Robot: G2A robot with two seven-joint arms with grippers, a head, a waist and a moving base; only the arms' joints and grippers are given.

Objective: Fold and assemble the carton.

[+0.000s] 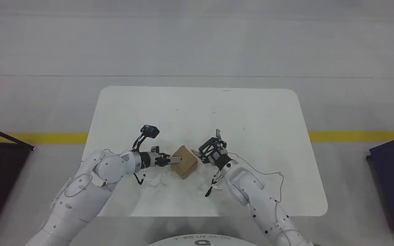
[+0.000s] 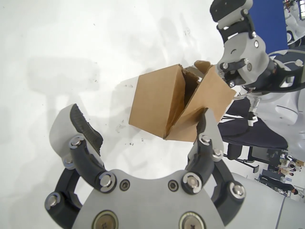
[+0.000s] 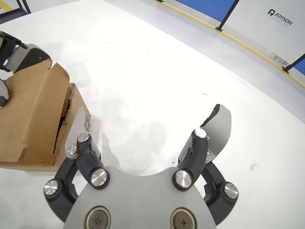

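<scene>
Near the surface's (image 1: 258, 117) front edge, my left gripper (image 1: 171, 160) is standing open-fingered, one finger touching the half-folded carton (image 1: 184, 162); the right gripper (image 1: 204, 154) is bracing it, fingers spread. I'm judging flap-closing next: pressing the gaping seam together.

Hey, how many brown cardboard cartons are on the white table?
1: the brown cardboard carton lies near the white table's front, between the left gripper and right gripper.

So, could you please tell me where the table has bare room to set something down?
The table is bare across its far half, beyond the carton, and along its right edge. Crowded: the near middle, where left gripper and right gripper flank the carton.
</scene>
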